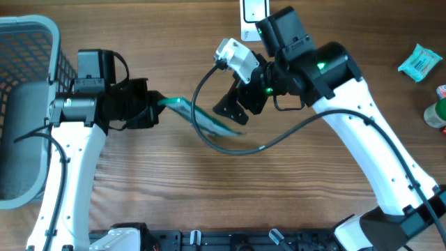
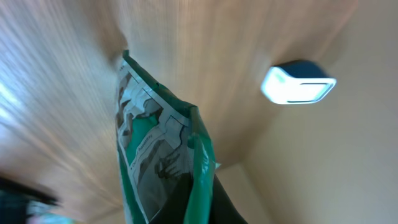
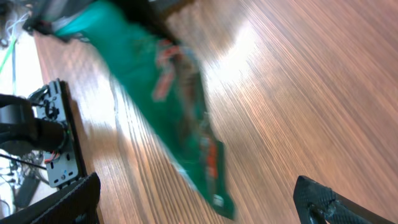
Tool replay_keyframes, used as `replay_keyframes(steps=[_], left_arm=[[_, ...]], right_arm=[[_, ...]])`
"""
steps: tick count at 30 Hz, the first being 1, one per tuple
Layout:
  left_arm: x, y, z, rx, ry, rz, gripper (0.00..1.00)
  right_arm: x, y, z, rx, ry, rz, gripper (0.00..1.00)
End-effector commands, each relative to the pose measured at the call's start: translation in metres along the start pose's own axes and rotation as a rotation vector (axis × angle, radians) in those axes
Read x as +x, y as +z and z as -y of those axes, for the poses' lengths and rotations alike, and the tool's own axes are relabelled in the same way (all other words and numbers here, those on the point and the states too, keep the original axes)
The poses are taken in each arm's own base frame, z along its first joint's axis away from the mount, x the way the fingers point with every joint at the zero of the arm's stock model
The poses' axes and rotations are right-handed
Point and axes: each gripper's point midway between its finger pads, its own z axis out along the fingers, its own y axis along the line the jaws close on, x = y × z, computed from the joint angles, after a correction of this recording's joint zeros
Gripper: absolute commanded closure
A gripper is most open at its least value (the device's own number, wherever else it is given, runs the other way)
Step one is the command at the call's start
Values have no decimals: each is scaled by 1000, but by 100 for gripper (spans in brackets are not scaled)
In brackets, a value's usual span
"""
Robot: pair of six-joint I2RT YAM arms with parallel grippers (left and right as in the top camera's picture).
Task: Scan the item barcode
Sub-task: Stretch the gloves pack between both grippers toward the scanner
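Note:
The item is a flat green packet (image 1: 205,120) with grey and white print, hanging above the wooden table between the two arms. My left gripper (image 1: 155,106) is shut on its left end. In the left wrist view the packet (image 2: 155,155) rises out of the dark jaws of this gripper (image 2: 205,202), printed side showing. My right gripper (image 1: 237,111) stands at the packet's right end, open. The right wrist view shows the blurred packet (image 3: 174,93) with its lower tip between the wide-apart fingers (image 3: 326,202) of the right gripper (image 3: 199,205), touching neither. No barcode can be made out.
A grey basket (image 1: 28,104) stands at the table's left edge. A white device (image 1: 252,14) lies at the top middle. A teal packet (image 1: 420,61) and a green-topped item (image 1: 435,111) sit at the far right. The white device also (image 2: 298,84) shows in the left wrist view.

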Motion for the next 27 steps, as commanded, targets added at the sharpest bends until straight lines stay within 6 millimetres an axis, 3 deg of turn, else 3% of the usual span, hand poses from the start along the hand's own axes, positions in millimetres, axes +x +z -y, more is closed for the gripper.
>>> replay_keyframes(steps=[1, 4, 10, 14, 18, 22, 27], left_arm=[[24, -3, 24, 79, -123, -131, 96], [34, -7, 35, 103, -193, -204, 96], [59, -22, 31, 60, -187, -402, 96], [57, -21, 24, 46, -156, -385, 96], [42, -15, 14, 18, -168, -295, 96], [41, -15, 13, 24, -114, -292, 96], [49, -17, 5, -7, -95, -338, 96]], right_arm=[[6, 15, -26, -87, -127, -18, 0], [10, 17, -40, -161, -221, -13, 3], [6, 18, -20, -65, -317, -13, 8], [3, 16, -17, -39, -323, -6, 8], [-6, -8, -25, -2, -348, 44, 7], [-14, -35, -17, 132, -396, 70, 8], [-3, -7, -5, 97, -384, 1, 10]])
